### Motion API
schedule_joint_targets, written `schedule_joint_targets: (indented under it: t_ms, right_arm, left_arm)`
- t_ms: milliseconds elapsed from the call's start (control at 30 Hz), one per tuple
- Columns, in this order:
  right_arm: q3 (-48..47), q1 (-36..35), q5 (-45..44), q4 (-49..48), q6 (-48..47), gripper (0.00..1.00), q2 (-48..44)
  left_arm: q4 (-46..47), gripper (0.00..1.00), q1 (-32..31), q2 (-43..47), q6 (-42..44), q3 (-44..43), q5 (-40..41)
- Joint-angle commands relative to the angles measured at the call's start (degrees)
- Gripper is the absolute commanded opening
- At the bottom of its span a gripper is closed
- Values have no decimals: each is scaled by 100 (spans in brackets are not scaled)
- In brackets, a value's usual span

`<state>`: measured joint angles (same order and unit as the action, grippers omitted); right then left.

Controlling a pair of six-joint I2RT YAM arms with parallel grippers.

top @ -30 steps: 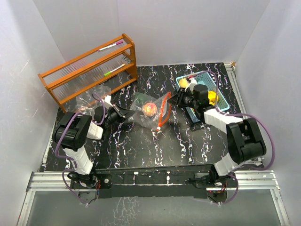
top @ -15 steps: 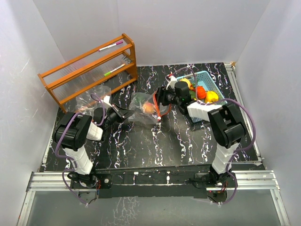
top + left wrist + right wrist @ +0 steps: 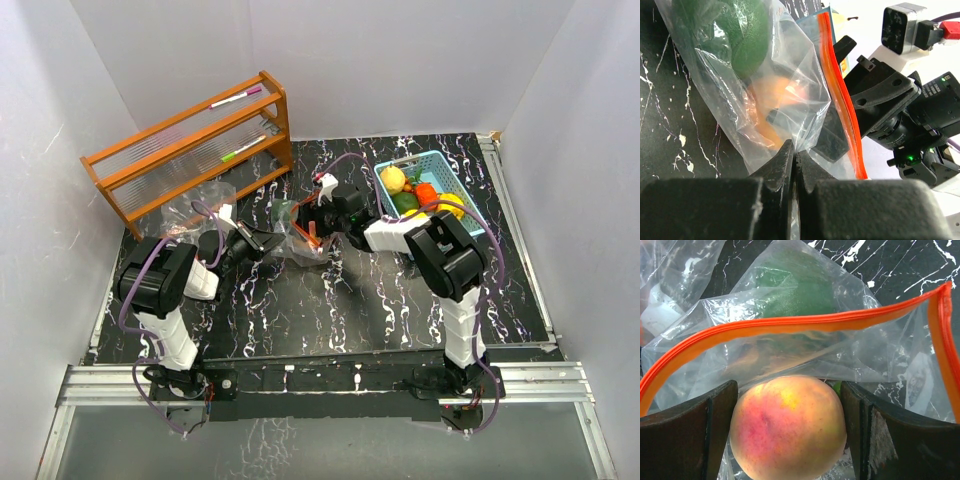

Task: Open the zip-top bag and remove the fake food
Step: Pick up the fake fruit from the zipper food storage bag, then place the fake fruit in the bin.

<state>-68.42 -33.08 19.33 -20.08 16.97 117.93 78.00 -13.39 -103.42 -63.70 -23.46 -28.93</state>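
The clear zip-top bag (image 3: pixel 298 235) with an orange zip strip (image 3: pixel 790 325) lies mid-table. My left gripper (image 3: pixel 262 242) is shut on a fold of its plastic (image 3: pixel 794 155). Inside lie fake food pieces: a peach (image 3: pixel 788 427) and a dark green piece (image 3: pixel 795 295), also seen in the left wrist view (image 3: pixel 740 35). My right gripper (image 3: pixel 789 386) has reached in at the bag's mouth (image 3: pixel 312 225). Its jaws stand wide, one finger (image 3: pixel 700 430) on each side of the peach.
A teal basket (image 3: pixel 440 162) at the back right holds yellow (image 3: pixel 393 178), red and green fake food. An orange wooden rack (image 3: pixel 190 150) with marker pens stands at the back left. A second crumpled clear bag (image 3: pixel 195 205) lies in front of it.
My right arm moved left and down from the bag's mouth into the bag, and its jaws opened wide around the peach. The left gripper stayed shut on the bag.
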Motion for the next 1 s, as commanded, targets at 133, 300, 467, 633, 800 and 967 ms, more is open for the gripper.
schedule_joint_targets:
  t_ms: [133, 300, 467, 633, 800, 967]
  right_arm:
    - [610, -58, -753, 422, -519, 51, -455]
    - [837, 172, -879, 504, -382, 42, -1077]
    - [1024, 818, -553, 481, -142, 42, -2022]
    - [1033, 1666, -347, 453, 42, 42, -2798]
    - [751, 2528, -389, 676, 192, 42, -2926]
    - [518, 2811, -758, 960, 87, 46, -2697]
  left_arm:
    - [398, 0, -16, -63, -79, 17, 44]
    - [434, 0, -10, -81, -144, 33, 80]
    - [321, 0, -7, -24, -104, 74, 104]
    - [294, 0, -13, -38, -98, 49, 95]
    - [369, 0, -8, -73, -141, 17, 35]
    - [276, 0, -12, -20, -152, -8, 16]
